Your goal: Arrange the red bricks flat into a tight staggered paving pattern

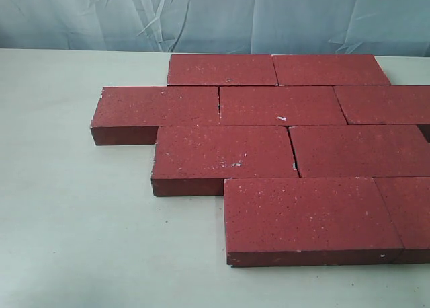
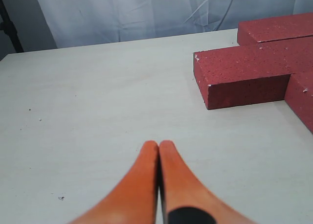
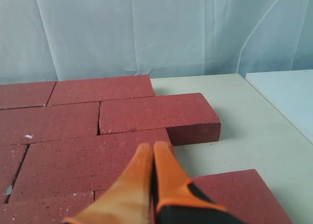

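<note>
The red bricks (image 1: 282, 106) lie flat on the pale table (image 1: 74, 220) in four staggered rows, edges touching. The nearest brick (image 1: 306, 214) sits at the front right. No gripper shows in the exterior view. In the left wrist view my left gripper (image 2: 158, 145) is shut with nothing in it, over bare table, apart from a brick end (image 2: 244, 77). In the right wrist view my right gripper (image 3: 150, 147) is shut and empty, hovering above the laid red bricks (image 3: 88, 160) near their outer edge.
A pale wrinkled curtain (image 1: 215, 15) hangs behind the table. Bare tabletop lies left of and in front of the bricks. A light blue-white surface (image 3: 288, 94) adjoins the table beyond the bricks in the right wrist view.
</note>
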Motion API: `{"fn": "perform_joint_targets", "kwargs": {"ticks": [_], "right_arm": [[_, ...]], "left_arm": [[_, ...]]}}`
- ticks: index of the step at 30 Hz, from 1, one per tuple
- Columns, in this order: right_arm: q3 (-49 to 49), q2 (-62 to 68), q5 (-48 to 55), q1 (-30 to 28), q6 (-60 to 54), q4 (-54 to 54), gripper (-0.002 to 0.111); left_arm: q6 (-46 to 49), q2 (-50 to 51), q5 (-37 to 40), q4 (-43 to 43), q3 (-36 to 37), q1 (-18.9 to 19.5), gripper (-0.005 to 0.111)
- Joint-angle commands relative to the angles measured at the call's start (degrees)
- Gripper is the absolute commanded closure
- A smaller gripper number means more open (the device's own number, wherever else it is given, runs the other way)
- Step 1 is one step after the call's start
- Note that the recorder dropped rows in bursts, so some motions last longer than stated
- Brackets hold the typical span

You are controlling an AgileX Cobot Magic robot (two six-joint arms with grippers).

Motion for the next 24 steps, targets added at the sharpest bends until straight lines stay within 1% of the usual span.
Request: {"fn": "perform_joint_targets", "kwargs": {"ticks": [1,5,11,18,24], "right_arm": [[2.3,-0.3,0.0,-0.2,0.0,-0.8,0.109],[3.6,-0.3,-2.6,-0.2,0.0,-0.7,0.109],[3.6,-0.3,-2.6,0.1,0.0,-0.7,0.109],[3.9,-0.3,-3.1,2.8,-2.7,-0.7,0.109],[3.9,-0.3,-3.1,2.8,-3.0,-0.6,0.109]], "left_arm": [[0.0,-0.3,-0.7,0.3,0.2,0.1,0.107],[0.0,-0.3,-0.7,0.3,0.2,0.1,0.107],[0.0,-0.3,-0.7,0.3,0.2,0.1,0.107],[0.0,-0.3,-0.7,0.3,0.2,0.1,0.107],[0.0,-0.3,-0.7,0.3,0.2,0.1,0.107]]}}
